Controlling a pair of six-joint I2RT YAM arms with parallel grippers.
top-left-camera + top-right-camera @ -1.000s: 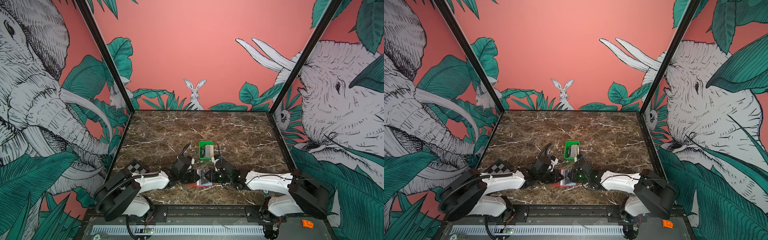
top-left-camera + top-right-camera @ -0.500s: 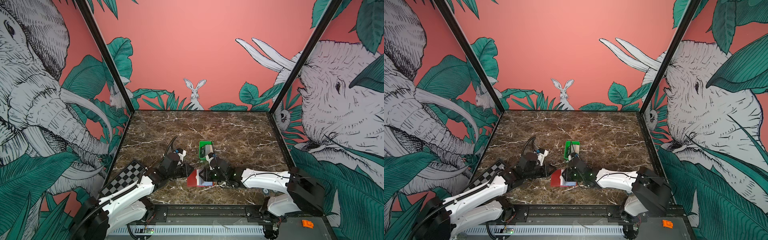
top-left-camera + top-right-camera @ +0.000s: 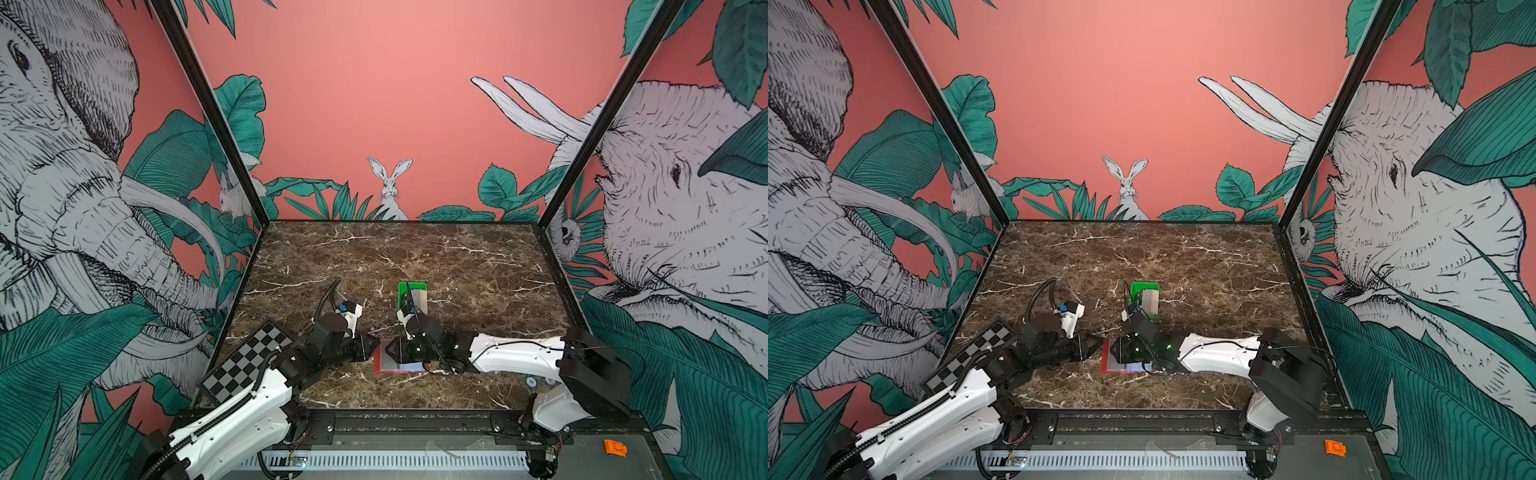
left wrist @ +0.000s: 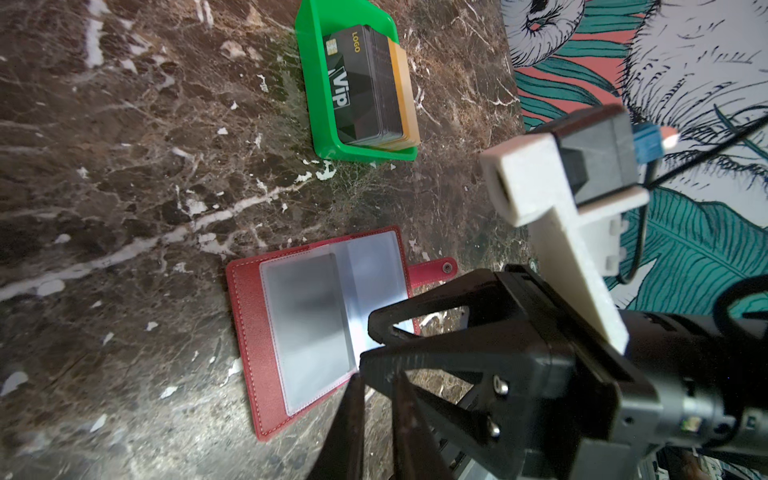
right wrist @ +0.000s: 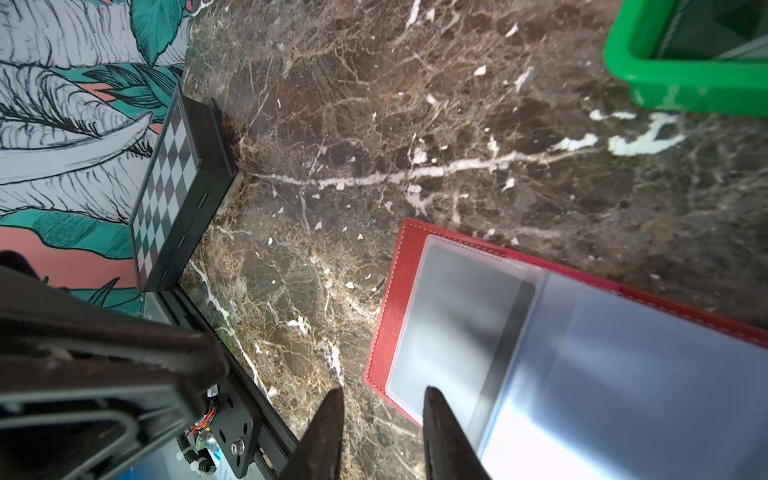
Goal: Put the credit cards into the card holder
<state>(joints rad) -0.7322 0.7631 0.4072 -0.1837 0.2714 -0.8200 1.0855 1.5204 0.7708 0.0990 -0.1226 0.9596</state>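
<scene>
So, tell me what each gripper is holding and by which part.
Nothing is held. The left gripper and right gripper both show empty gaps; the cards sit in the green tray, the wallet lies open.

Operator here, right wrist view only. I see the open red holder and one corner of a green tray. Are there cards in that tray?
Observer: Yes. The left wrist view shows a stack of credit cards standing on edge in the green tray, with a black VIP card facing out.
Operator: Where is the holder's snap tab?
Observer: The snap tab sticks out flat from the edge of the card holder, unfastened, with nothing on it.
Operator: Is the left gripper carrying anything?
Observer: No. The left wrist view shows only a narrow empty gap between the fingers of the left gripper.
</scene>
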